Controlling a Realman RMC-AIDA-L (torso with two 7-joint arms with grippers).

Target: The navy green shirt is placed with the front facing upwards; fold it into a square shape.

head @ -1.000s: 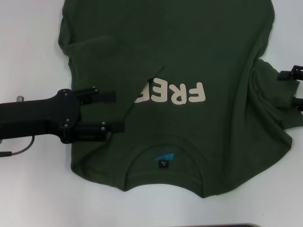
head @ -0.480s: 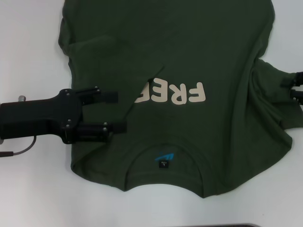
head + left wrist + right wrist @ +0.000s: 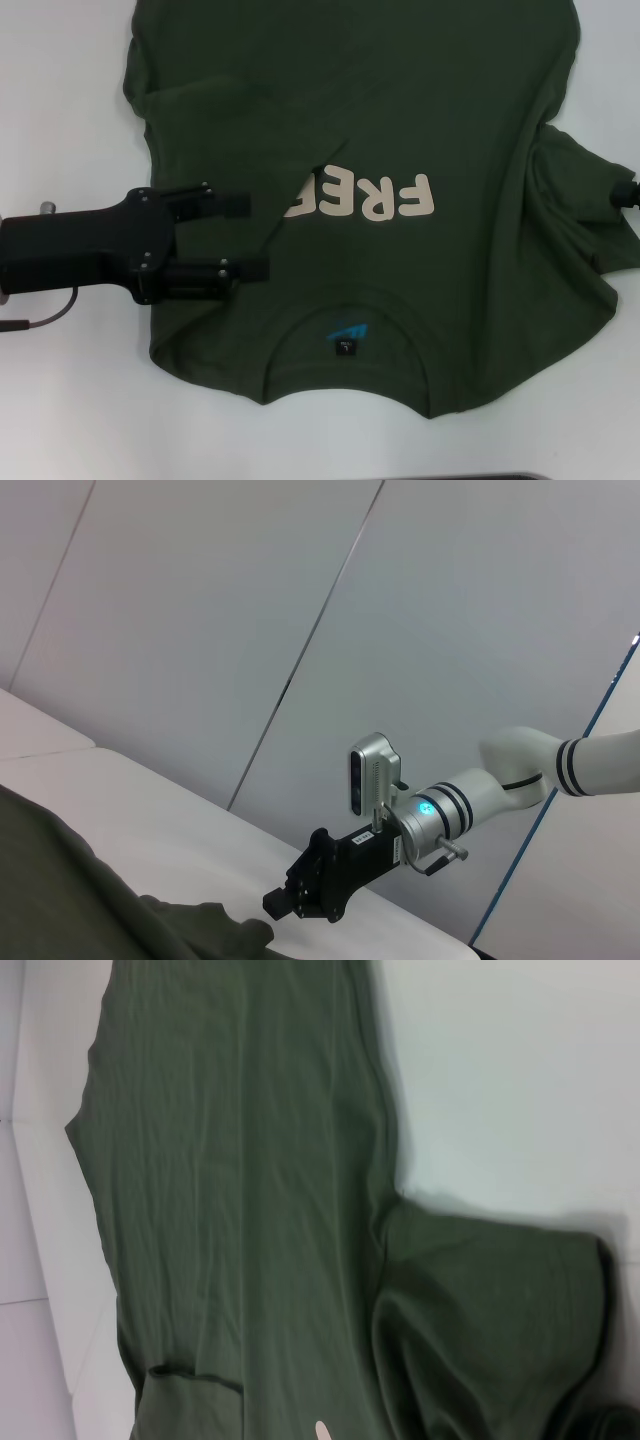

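Green shirt (image 3: 400, 110) (left sleeve folded in) under spread left gripper (image 3: 255, 236).

Work surface: a plain white, smooth flat tabletop (image 3: 70, 400), evenly lit, with soft shadows only.
Near edge: a thin dark strip (image 3: 480, 477) runs along the table's closest side in the head view.
Wall: large pale grey flat panels (image 3: 200, 630) stand behind the table, seen from the left wrist view.
Panel seams: thin dark slanted lines (image 3: 305, 660) divide the wall panels.
Far corner: a narrow blue-edged line (image 3: 560, 810) marks where another pale panel begins.
Light: diffuse and bright, without glare.
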